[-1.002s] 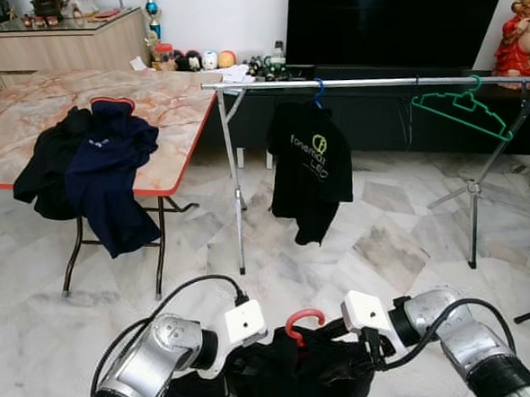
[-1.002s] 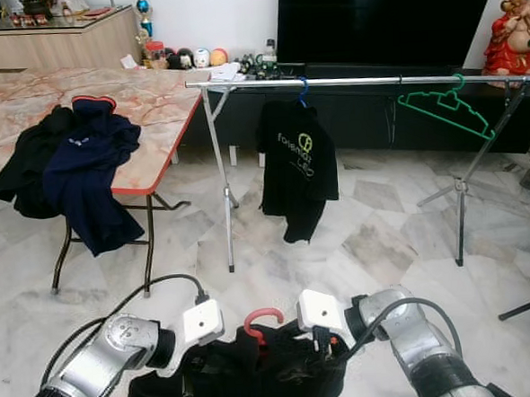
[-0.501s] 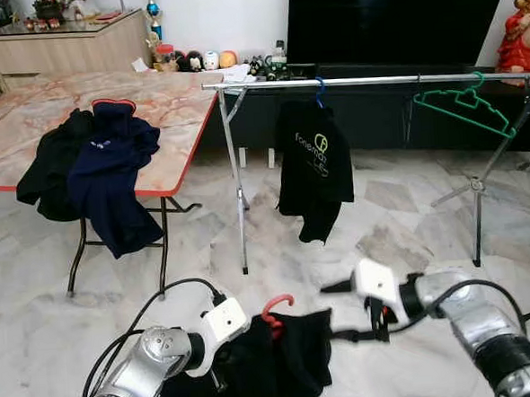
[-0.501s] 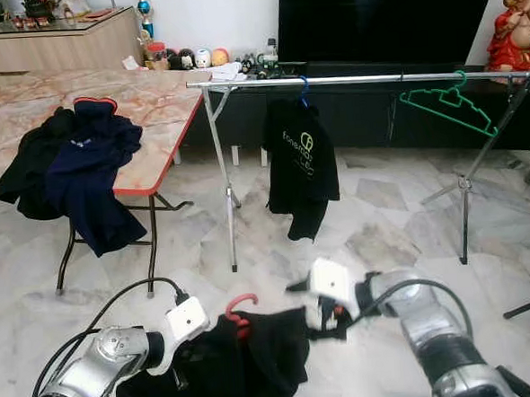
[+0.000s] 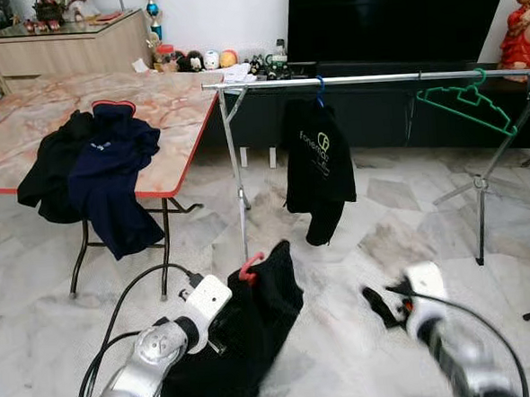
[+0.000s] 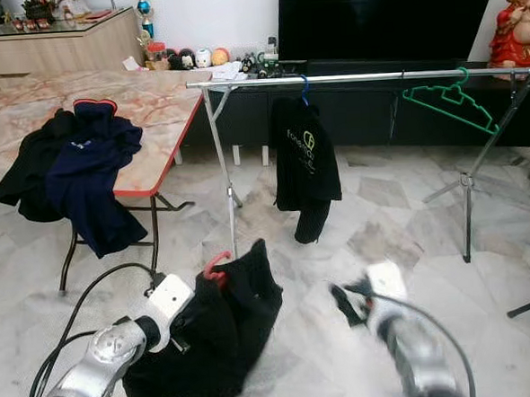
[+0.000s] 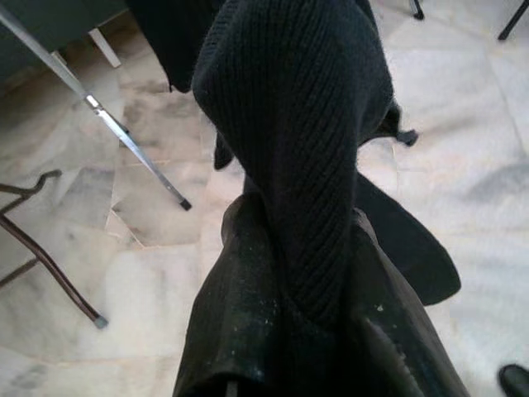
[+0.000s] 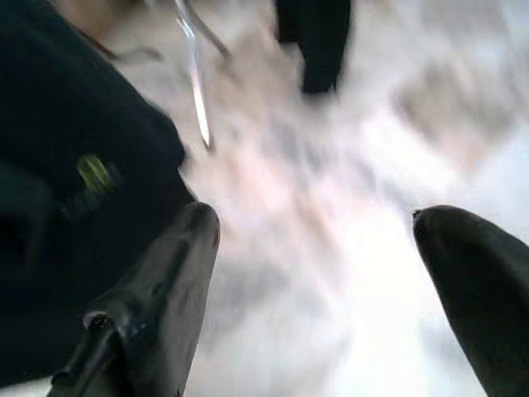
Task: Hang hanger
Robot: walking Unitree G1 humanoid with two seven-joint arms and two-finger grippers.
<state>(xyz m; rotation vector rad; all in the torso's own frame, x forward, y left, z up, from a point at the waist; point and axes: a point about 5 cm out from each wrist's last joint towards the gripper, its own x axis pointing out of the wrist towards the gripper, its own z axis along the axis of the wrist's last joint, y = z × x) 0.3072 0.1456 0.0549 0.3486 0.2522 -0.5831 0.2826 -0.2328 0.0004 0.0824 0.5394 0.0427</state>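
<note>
The red hanger (image 5: 250, 267) with its black garment (image 5: 246, 330) is pinched by the left claw (image 5: 222, 343) at 7 o'clock; the right claw (image 8: 314, 273) is spread. One-sided carrying could let the garment slide off.

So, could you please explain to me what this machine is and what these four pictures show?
It is a walking humanoid robot with two silver arms. The two wide pictures come from cameras in its head, looking down. The other two come from cameras on its wrists. Its left hand grips a black shirt on a red hanger. Its right hand is open, empty and blurred. Ahead stands a clothes rail with a hung black shirt and a green hanger. Dark clothes lie on the table.
</note>
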